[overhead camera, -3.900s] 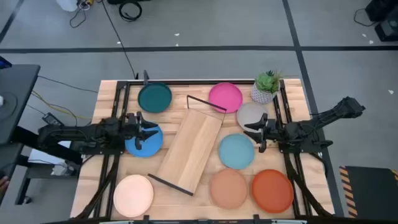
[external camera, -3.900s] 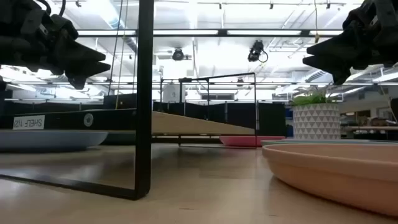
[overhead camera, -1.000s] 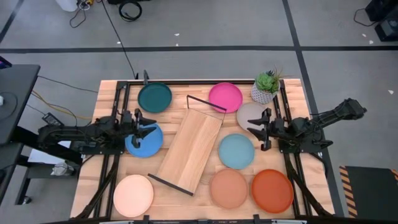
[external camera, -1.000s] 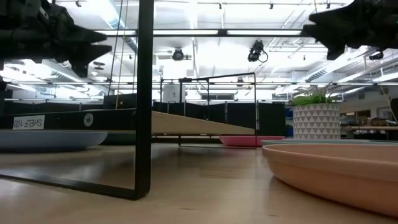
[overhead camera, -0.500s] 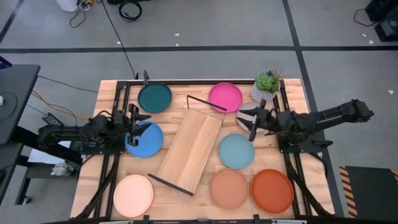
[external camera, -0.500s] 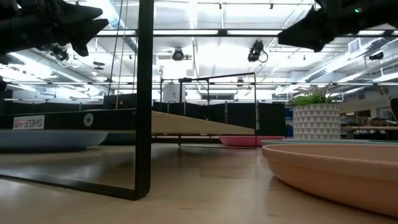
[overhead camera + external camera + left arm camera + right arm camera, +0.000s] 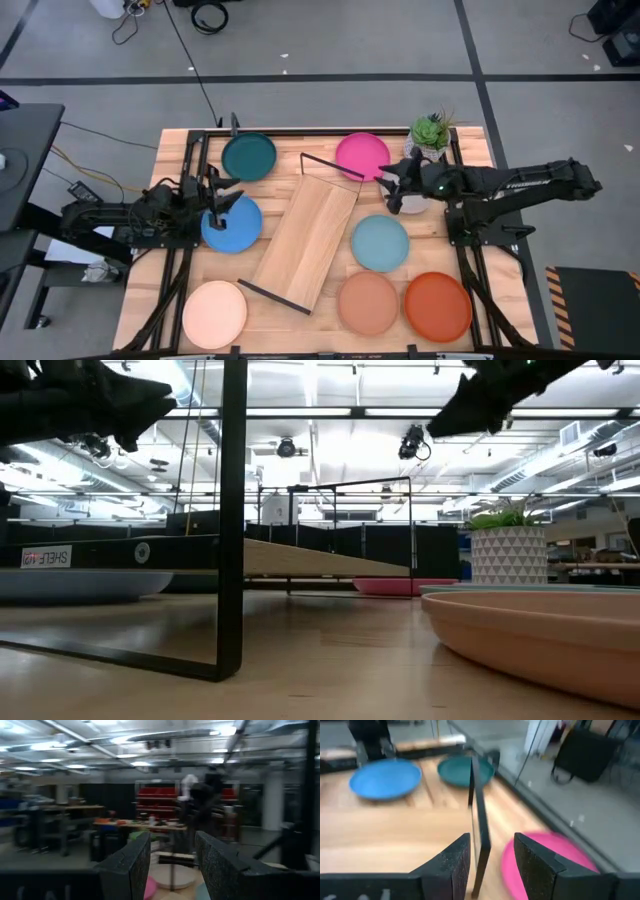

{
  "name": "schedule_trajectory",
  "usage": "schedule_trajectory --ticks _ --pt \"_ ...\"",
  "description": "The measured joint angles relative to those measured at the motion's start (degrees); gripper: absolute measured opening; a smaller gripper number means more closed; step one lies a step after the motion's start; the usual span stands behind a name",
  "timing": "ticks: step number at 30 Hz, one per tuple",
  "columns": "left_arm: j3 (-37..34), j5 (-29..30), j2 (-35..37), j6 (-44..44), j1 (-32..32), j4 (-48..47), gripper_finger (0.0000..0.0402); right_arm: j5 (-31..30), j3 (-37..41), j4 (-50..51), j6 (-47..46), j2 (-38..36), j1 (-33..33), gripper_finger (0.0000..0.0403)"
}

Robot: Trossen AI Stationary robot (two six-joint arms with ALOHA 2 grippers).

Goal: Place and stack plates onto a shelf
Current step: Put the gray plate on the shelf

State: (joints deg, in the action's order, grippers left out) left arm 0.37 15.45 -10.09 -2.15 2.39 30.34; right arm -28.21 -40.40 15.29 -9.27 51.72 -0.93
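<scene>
Left gripper (image 7: pixel 222 192) hovers part-open and empty above the bright blue plate (image 7: pixel 231 225). The shelf (image 7: pixel 306 240) lies mid-table, long axis slanting from near-left to far-right. Right gripper (image 7: pixel 385 180), part-open and empty, hangs beside the magenta plate (image 7: pixel 361 156).

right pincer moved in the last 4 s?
Yes. The right pincer has moved from beside the light blue plate toward the magenta plate.

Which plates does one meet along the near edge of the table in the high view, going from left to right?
Cream plate → tan plate → orange-red plate.
</scene>
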Motion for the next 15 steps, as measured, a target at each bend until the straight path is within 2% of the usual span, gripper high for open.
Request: schedule_trajectory --ticks 4,10,15 --pt "0.01 3.96 0.0 -0.34 0.02 -0.4 0.0162 0.9 -0.02 3.61 -5.67 2.12 -0.07 0.0159" --pt "0.01 1.39 -0.02 -4.02 0.02 -1.32 0.0162 1.55 -2.79 14.61 -15.81 5.2 -0.11 0.016" --pt "-0.01 1.32 -0.02 -5.05 0.0 -0.42 0.0162 4.97 -5.64 22.47 -20.91 10.58 -0.11 0.016"
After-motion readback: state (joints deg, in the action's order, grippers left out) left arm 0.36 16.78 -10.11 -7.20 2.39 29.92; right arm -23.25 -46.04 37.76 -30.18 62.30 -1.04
